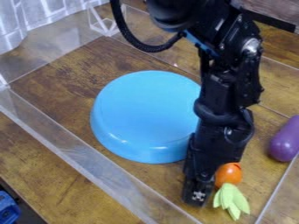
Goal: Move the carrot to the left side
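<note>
The carrot (229, 175) is a small orange toy with a light green leafy top (232, 202). It lies on the wooden table at the front right, just right of the blue plate (146, 114). My gripper (211, 178) hangs from the black arm (228, 79) and is down at the carrot. Its black fingers (201, 179) are closed against the carrot's left side but do not grip it. The far finger is also at the carrot's left side.
A purple eggplant toy (284, 139) lies at the right edge. Clear plastic walls (82, 149) run along the front left and the back. The wooden table (70, 83) shows left of the plate.
</note>
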